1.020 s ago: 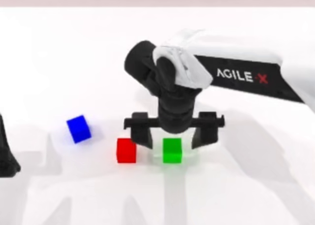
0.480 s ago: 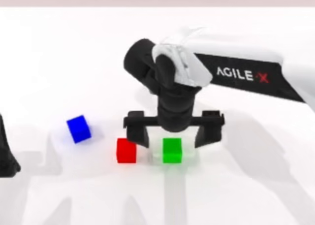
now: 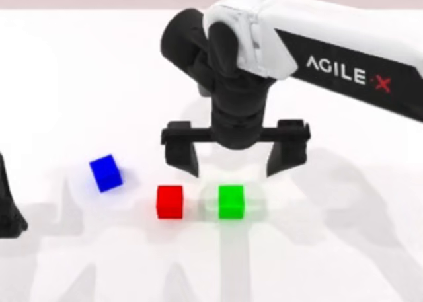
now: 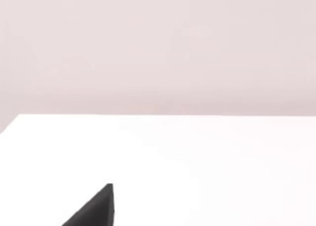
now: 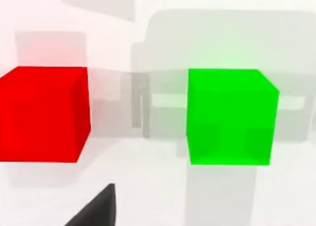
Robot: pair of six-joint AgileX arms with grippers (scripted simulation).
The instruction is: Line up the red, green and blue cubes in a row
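My right gripper [image 3: 235, 158] has been rising off the green cube [image 3: 231, 202], fingers spread apart and holding nothing. That cube is sitting beside the red cube [image 3: 170, 202]; the blue cube [image 3: 106, 173] is lying farther left. My left arm [image 3: 9, 209] is parked at the left edge.

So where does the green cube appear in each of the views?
Top view: the green cube sits low, near the middle, under the open right gripper.
Left wrist view: not in it.
Right wrist view: the cube is right of centre.
Shared landmark: the red cube beside it, apart.
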